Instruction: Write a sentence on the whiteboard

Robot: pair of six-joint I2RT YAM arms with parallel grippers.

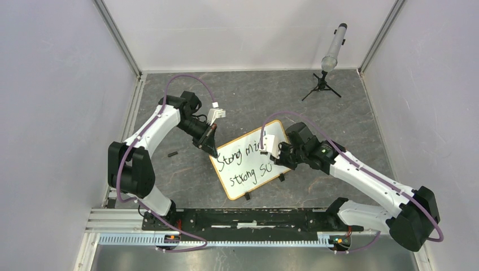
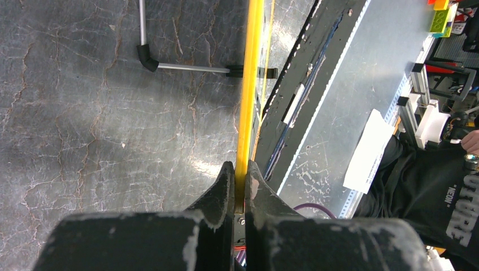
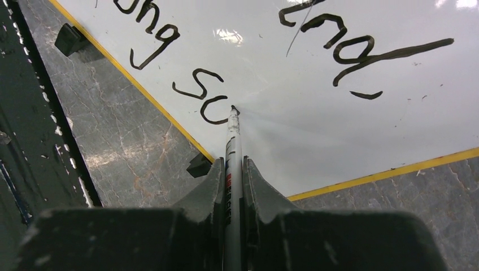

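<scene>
- Table (image 1: pixel 350 130): grey, carries your board.
- Board (image 1: pixel 244 167): lies askew mid-table between your arms, second line unfinished at "SO".
- Left gripper (image 2: pixel 240 169): clamped on the board's frame, likely steadying it against pen pressure.
- Right gripper (image 3: pixel 230 164): closed round the marker, angled down.
- Marker (image 3: pixel 233 135): tip touching the board beside "SO".

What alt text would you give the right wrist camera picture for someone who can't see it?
The right end effector grips a marker, its tip against the whiteboard at a curved stroke following an S. More black handwriting crosses the board, which lies on a cracked grey table.
</scene>
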